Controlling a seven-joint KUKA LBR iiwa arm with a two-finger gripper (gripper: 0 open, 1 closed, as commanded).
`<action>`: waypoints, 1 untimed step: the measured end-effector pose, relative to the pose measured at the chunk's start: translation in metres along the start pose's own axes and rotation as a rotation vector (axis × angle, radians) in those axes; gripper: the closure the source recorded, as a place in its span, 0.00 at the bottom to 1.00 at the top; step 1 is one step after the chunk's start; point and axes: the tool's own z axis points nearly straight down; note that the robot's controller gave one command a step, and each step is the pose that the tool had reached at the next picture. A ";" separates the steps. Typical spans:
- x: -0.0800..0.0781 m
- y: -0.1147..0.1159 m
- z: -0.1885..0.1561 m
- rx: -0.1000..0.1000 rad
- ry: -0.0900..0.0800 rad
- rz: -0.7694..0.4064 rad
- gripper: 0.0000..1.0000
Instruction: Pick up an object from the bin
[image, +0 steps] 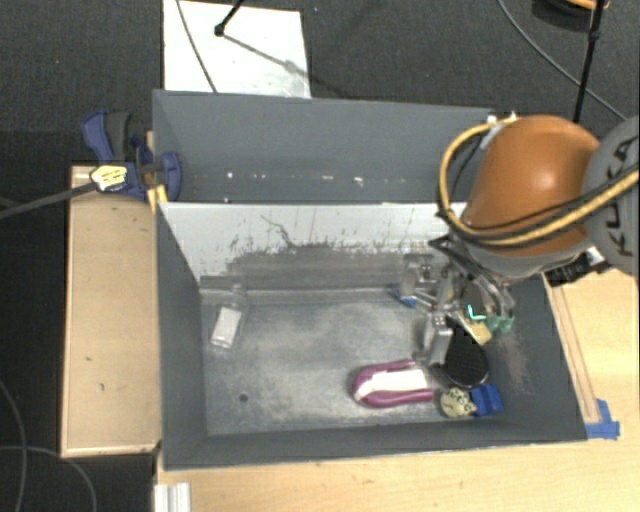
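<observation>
My gripper (438, 338) hangs low over the right part of the bin floor, under the arm's orange dome. Just below and left of it lies a purple and white oblong thing (393, 384), flat on the floor with its right end near the gripper's tip. To the gripper's right lies a black rounded thing (466, 362). In front of that sit a small yellowish piece (457, 403) and a blue piece (487, 401), close together near the front wall.
A small clear plastic piece (226, 327) lies alone at the left of the bin floor, far from the gripper. The right wall stands close behind the gripper, and the arm's dome and cables cover the back right corner.
</observation>
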 end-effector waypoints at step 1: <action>0.042 -0.021 0.160 0.001 -0.012 -0.171 0.00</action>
